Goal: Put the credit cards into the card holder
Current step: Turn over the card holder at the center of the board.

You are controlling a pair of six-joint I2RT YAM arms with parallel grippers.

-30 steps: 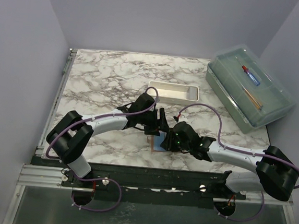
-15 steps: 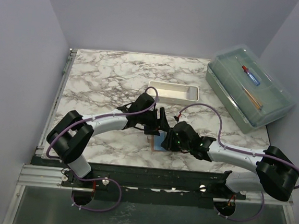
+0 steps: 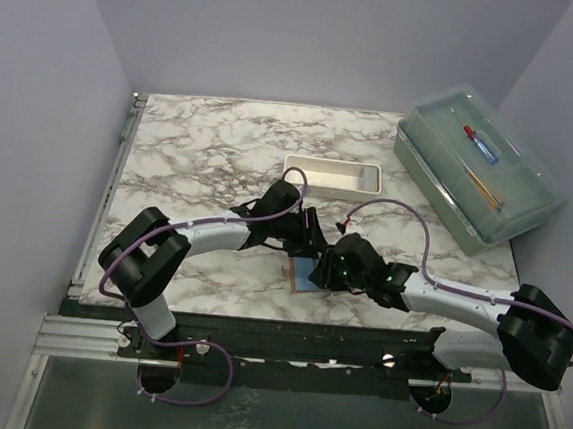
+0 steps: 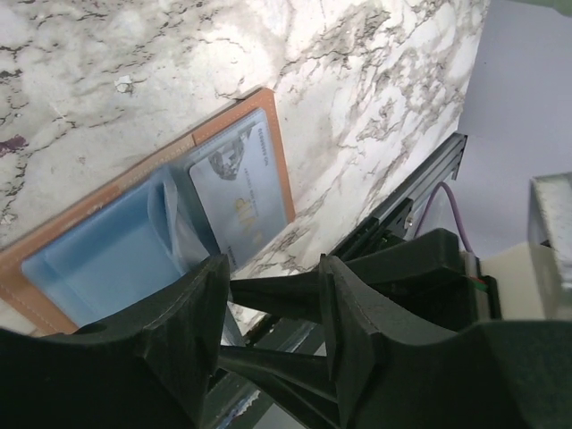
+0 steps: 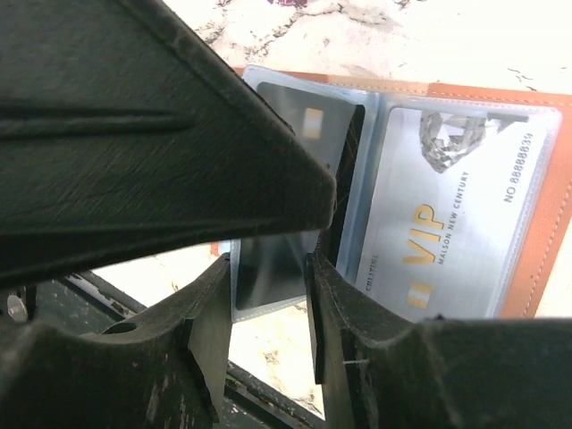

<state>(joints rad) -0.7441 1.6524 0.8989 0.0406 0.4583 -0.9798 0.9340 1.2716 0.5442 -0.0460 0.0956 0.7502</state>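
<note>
Credit cards (image 5: pixel 447 223): one pale rectangle lies sleeved in the tan leather card holder's (image 5: pixel 542 232) 3 o'clock half, right tool (image 5: pixel 266 299) is part open at the second card (image 5: pixel 277 255), half-inserted, left tool (image 4: pixel 273 277) open, apparently empty.

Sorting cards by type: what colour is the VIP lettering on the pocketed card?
Gold, on the pale card; clearest in the right wrist view.

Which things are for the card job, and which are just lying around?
For the job:
card holder, lying open on the table
VIP card, already in a pocket
dark card, at the part-open right tool, partway into the other pocket
left tool, open and holding nothing

Just lying about:
white tray
clear lidded box
</note>
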